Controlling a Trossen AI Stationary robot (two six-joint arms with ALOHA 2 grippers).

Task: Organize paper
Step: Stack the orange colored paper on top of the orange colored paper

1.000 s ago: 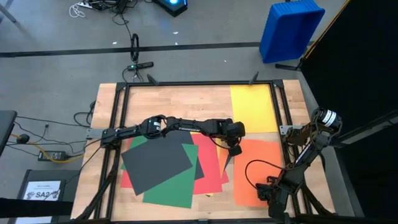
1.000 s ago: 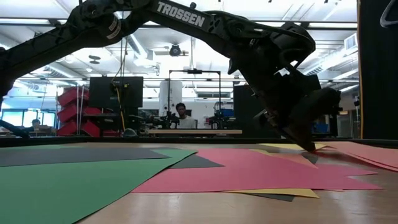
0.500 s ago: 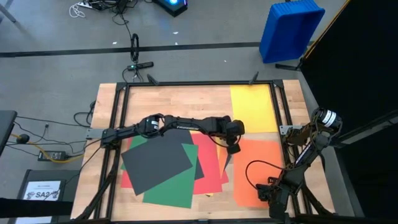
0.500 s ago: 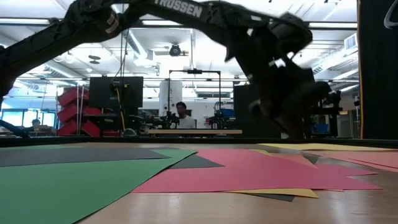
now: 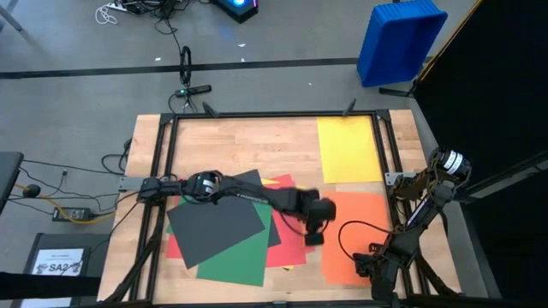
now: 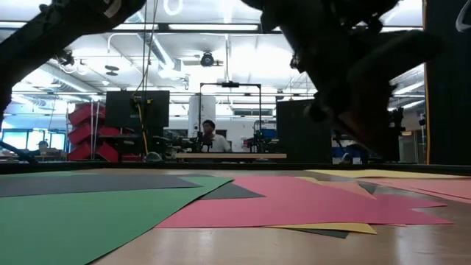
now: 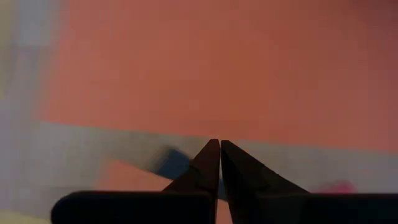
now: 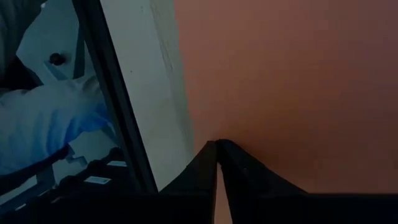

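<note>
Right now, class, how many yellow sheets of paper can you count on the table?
2: one yellow sheet alone at the far right corner; one yellow edge peeking from under the red sheet. More may be hidden.

We see the left gripper (image 5: 314,233) only as a smeared dark shape in the high view, and the low view cuts its arm off at the top edge. The red sheets (image 5: 289,224) lie largely hidden under the dark grey sheet (image 5: 216,224) and the green sheet (image 5: 235,259). The orange sheet (image 5: 364,237) is partly covered by the right arm.
</note>
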